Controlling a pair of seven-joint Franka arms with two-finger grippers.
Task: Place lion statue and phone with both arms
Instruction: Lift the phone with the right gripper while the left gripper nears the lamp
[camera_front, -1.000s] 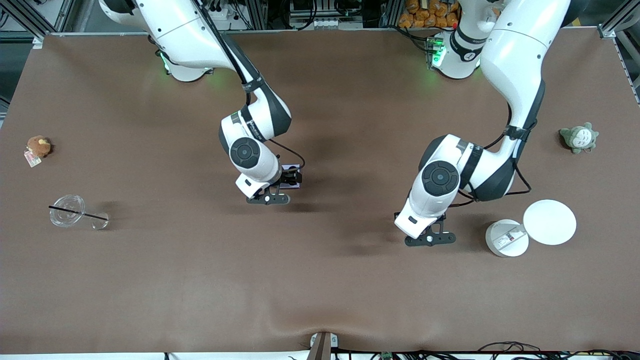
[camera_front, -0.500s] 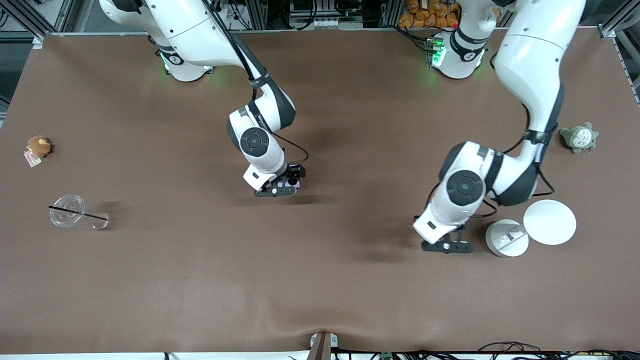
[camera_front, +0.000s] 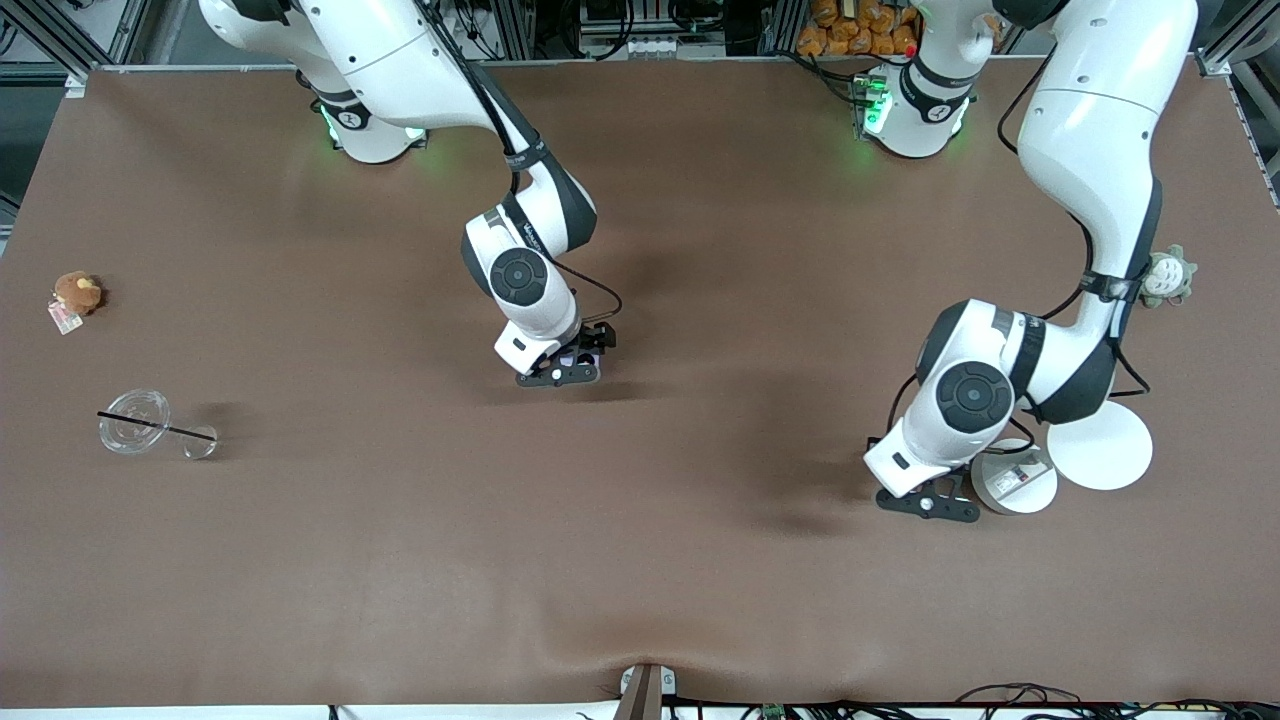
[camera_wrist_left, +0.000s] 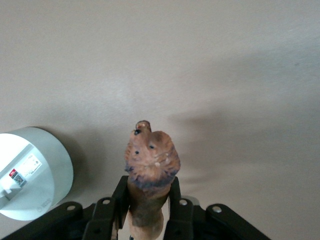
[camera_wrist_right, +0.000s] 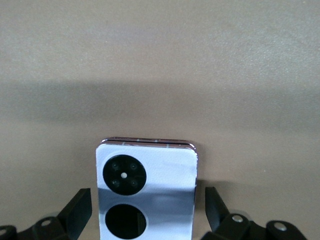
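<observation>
At the table's four o'clock, beside the white tub (camera_front: 1015, 478), my left gripper (camera_front: 930, 503) clamps the lion statue (camera_wrist_left: 150, 165), so I'd lower gently before releasing; near centre, the right gripper (camera_front: 560, 375) fingers straddle the phone (camera_wrist_right: 147, 190) without touching, so I'd close them on it first.

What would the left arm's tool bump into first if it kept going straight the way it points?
Probably just the bare brown table. The left tool points down at it, shut on the lion statue, so the lion's head would touch first. The white round container sits off to one side, seemingly out of that line.
</observation>
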